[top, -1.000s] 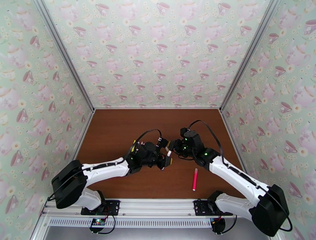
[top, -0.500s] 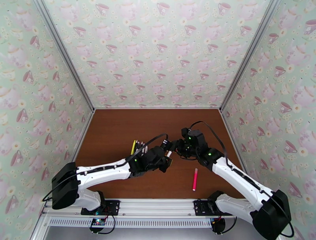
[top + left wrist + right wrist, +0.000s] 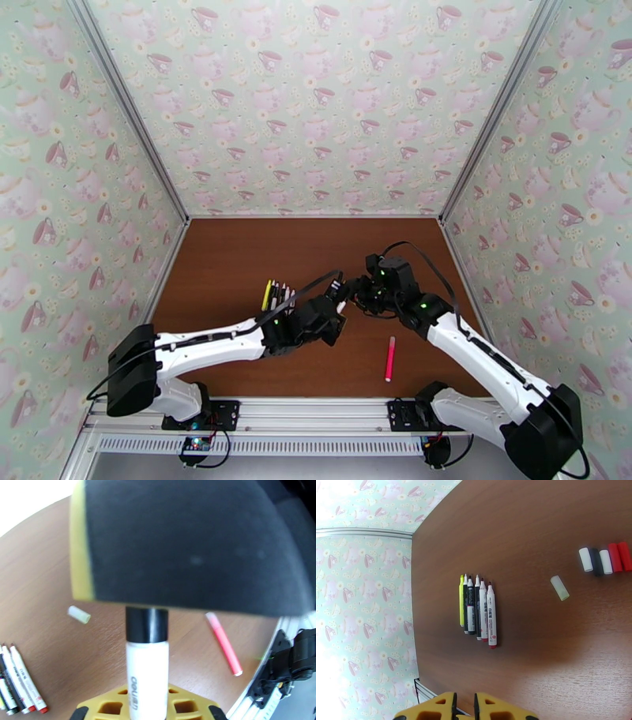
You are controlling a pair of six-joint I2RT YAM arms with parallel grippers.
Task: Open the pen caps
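One pen (image 3: 147,669) in left claw (image 3: 335,318) | right claw (image 3: 353,290) nearer | pens (image 3: 277,296) uncovered

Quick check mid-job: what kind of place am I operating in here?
Probably a robot test booth, not a home: a brown wooden tabletop enclosed by teacup-patterned wall panels in aluminium framing, with a metal mounting rail at the near edge.

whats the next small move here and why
Probably pull the right hand straight away along the barrel. One of its fingers covers the top of the black cap and the pair looks closed. The left hand clamps the white pen below, so cap and barrel each seem held and ready to separate.
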